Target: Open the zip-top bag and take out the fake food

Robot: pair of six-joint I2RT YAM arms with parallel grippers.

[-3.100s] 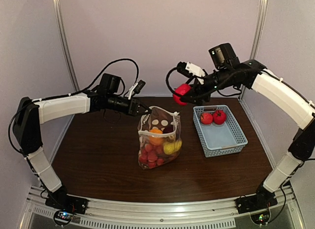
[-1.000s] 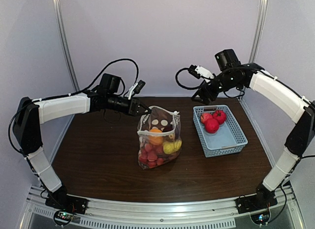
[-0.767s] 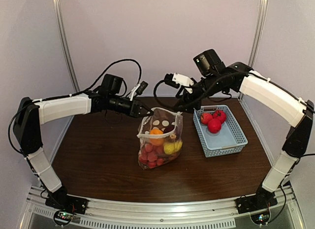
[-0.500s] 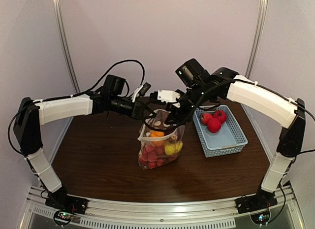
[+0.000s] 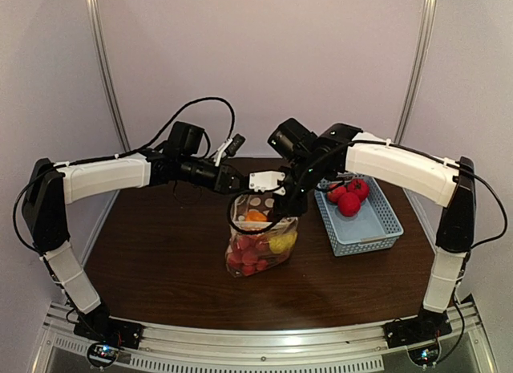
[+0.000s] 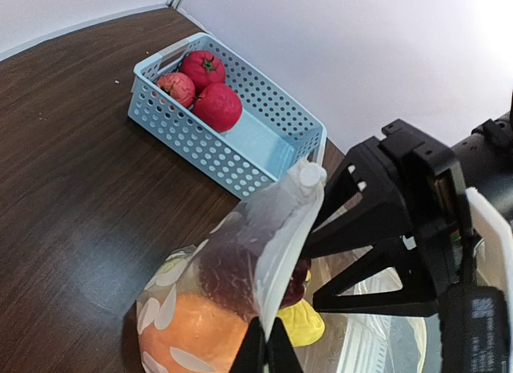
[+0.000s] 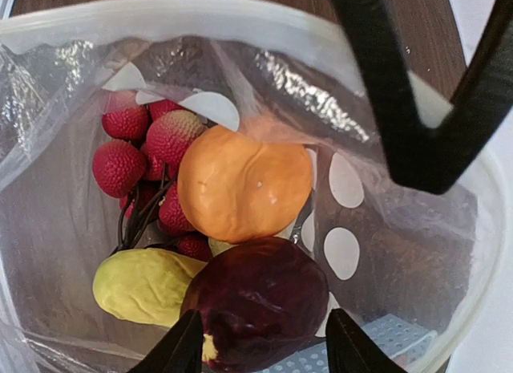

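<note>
The zip-top bag [image 5: 260, 233] is pinched open by the left gripper [image 6: 265, 350]; three red fruits [image 5: 346, 198] are laid in the basket [image 5: 367, 222] — more are left, one purple fruit [image 7: 256, 301] straddled by the parted right gripper [image 7: 264, 345].

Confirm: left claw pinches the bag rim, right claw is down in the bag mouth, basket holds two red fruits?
Not quite. The basket holds three red fruits, not two; the left wrist view shows all three. The rest stands: the left claw pinches the bag rim, and the right claw is down in the bag mouth.
</note>
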